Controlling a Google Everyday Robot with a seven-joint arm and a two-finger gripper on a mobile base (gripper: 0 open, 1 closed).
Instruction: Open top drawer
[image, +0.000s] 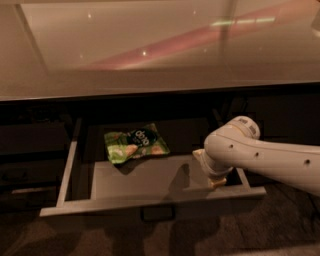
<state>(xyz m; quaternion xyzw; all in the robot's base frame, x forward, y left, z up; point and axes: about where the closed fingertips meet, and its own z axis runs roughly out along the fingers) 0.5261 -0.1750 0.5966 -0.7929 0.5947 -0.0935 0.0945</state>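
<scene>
The top drawer (150, 204) stands pulled well out from under the countertop (150, 55), with its grey interior exposed. By this evidence the opening step is still under way. At the left, the pale side rail (67, 170) shows along most of its length, which indicates long travel; whether the drawer has reached its end stop cannot be told. A green snack bag (135, 145) lies flat at the rear of the interior, left of centre. The small pull handle (158, 214) sits at the centre of the front panel, with nothing on it. To the right, the gripper (216, 180) is down inside the drawer at the right front corner, just behind the front panel. It is largely hidden by the wrist, but it is open. The white arm (280, 162) enters from the right edge. What is left, judged from this state, is to finish the pull — and lift the gripper clear. The countertop is pale and glossy, with reflected lights and a reddish streak. The cabinet fronts beside the drawer and the floor (260, 235) below are dark — the room is dim.
</scene>
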